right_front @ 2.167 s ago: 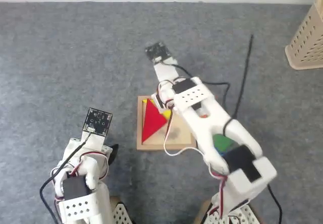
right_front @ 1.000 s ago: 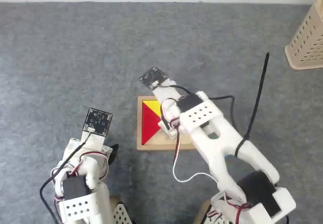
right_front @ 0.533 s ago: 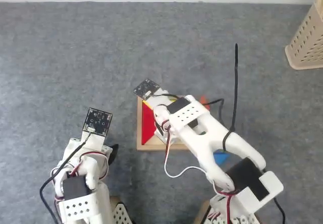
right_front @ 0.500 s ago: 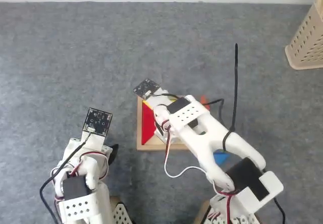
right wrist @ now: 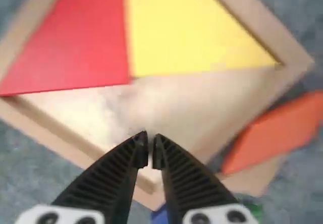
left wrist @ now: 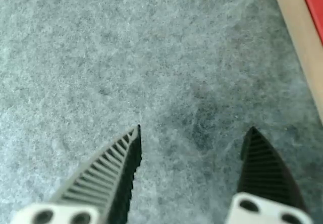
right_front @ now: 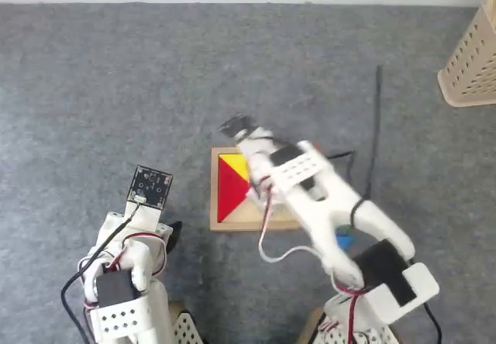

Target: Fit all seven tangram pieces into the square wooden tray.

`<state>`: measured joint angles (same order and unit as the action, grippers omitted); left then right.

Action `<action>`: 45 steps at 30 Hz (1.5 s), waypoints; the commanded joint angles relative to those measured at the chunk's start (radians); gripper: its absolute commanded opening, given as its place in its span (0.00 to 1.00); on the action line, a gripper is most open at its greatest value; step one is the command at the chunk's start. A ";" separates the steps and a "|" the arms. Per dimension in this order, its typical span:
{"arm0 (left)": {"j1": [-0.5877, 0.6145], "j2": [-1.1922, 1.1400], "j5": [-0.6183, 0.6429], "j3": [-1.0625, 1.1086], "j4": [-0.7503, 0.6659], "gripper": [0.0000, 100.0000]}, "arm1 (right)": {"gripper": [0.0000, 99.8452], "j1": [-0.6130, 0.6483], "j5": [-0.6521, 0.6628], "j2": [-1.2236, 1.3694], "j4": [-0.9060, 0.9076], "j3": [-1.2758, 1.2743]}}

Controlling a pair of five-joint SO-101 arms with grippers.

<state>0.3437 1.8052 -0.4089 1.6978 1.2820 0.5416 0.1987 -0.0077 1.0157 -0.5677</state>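
Tray (right wrist: pixel 192 108) holds red triangle (right wrist: pixel 70 47), yellow triangle (right wrist: pixel 186 32); right gripper (right wrist: pixel 149 146) (pinched closed) above.

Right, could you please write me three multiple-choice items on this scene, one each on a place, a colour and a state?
1. The left tool hangs over: A) a plate; B) grey carpet beside the tray; C) a sink.
2. The triangle beside the red triangle is: A) purple; B) white; C) yellow.
3. The right tool is: A) shut, empty; B) wide open; C) shut on a cup.
Key: 1B, carpet shows right under it; 2C, the yellow triangle adjoins it; 3A, it is closed with nothing in it, over bare wood.
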 commanded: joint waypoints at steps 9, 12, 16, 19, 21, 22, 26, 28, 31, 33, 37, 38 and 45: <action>-0.002 0.017 0.006 -0.013 0.002 0.30 | 0.01 -0.564 0.150 -0.420 0.203 0.011; -0.002 0.017 0.006 -0.013 0.002 0.30 | 0.01 -0.711 0.222 -0.447 0.199 0.037; -0.002 0.017 0.006 -0.013 0.002 0.30 | 0.02 -0.828 0.281 -0.367 0.206 0.126; -0.002 0.017 0.006 -0.013 0.002 0.30 | 0.14 -0.839 0.305 -0.289 0.272 0.198; -0.002 0.017 0.006 -0.013 0.002 0.30 | 0.25 -0.839 0.307 -0.254 0.320 0.244; -0.002 0.017 0.006 -0.013 0.002 0.30 | 0.31 -0.837 0.307 -0.246 0.335 0.261; -0.002 0.017 0.006 -0.013 0.002 0.30 | 0.44 -0.835 0.304 -0.245 0.361 0.293; -0.002 0.017 0.006 -0.013 0.002 0.30 | 0.44 -0.839 0.305 -0.245 0.361 0.295; -0.002 0.017 0.006 -0.013 0.002 0.30 | 0.39 -0.834 0.301 -0.239 0.361 0.295; -0.002 0.017 0.006 -0.013 0.002 0.30 | 0.33 -0.811 0.298 -0.237 0.357 0.295; -0.002 0.017 0.006 -0.013 0.002 0.30 | 0.21 -0.645 0.219 -0.232 0.358 0.287; -0.002 0.017 0.006 -0.013 0.002 0.30 | 0.20 -0.591 0.170 -0.231 0.355 0.284; -0.002 0.017 0.006 -0.013 0.002 0.30 | 0.26 -0.248 0.023 -0.104 0.272 0.265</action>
<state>0.3437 1.8052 -0.4089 1.6978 1.2820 0.1765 0.2708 -0.1381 1.3410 -0.3299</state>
